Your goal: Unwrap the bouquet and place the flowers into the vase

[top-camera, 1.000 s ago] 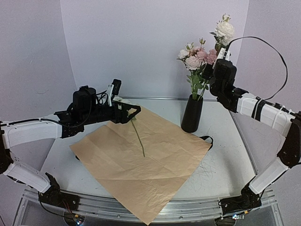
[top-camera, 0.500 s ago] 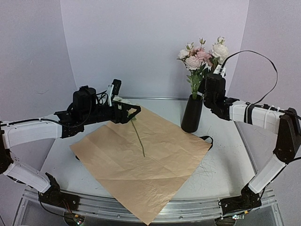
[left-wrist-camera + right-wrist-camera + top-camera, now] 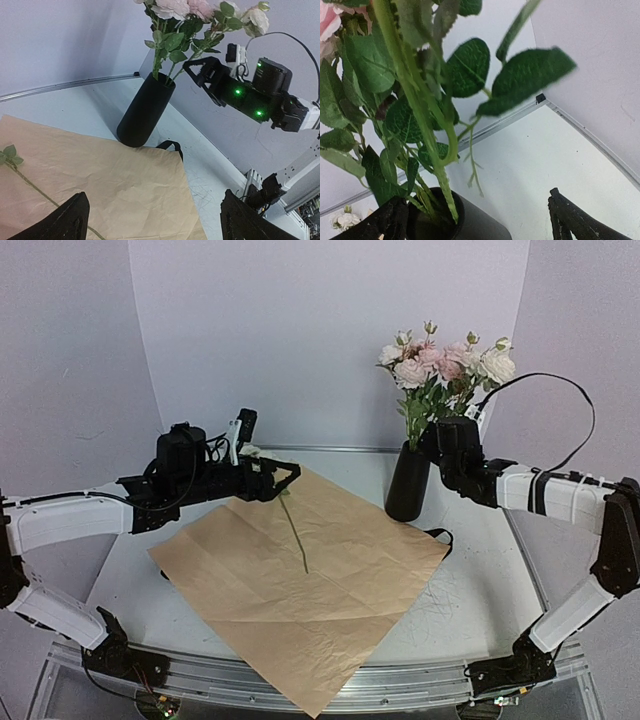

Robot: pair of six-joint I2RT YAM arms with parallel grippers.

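Note:
The black vase (image 3: 408,483) stands at the back right with pink and white flowers (image 3: 440,362) in it. My right gripper (image 3: 430,436) is open beside the stems just above the vase rim (image 3: 451,216); a green stem (image 3: 422,125) passes between its fingers, untouched. One more flower lies with its stem (image 3: 296,532) on the bouquet's tan paper (image 3: 300,585), which is spread flat. My left gripper (image 3: 281,478) hovers open over the stem's upper end. In the left wrist view the vase (image 3: 145,111) and the stem (image 3: 30,186) show, with nothing between the fingers (image 3: 65,222).
A black ribbon (image 3: 440,534) pokes out from under the paper's right corner, near the vase foot. The paper overhangs the table's front rail (image 3: 420,682). The right arm (image 3: 250,95) reaches in from the right toward the vase top.
My right gripper came down with the white-bloomed flower, set its stem in the vase and opened. That bloom now sits at the right of the bunch. The left arm stayed put.

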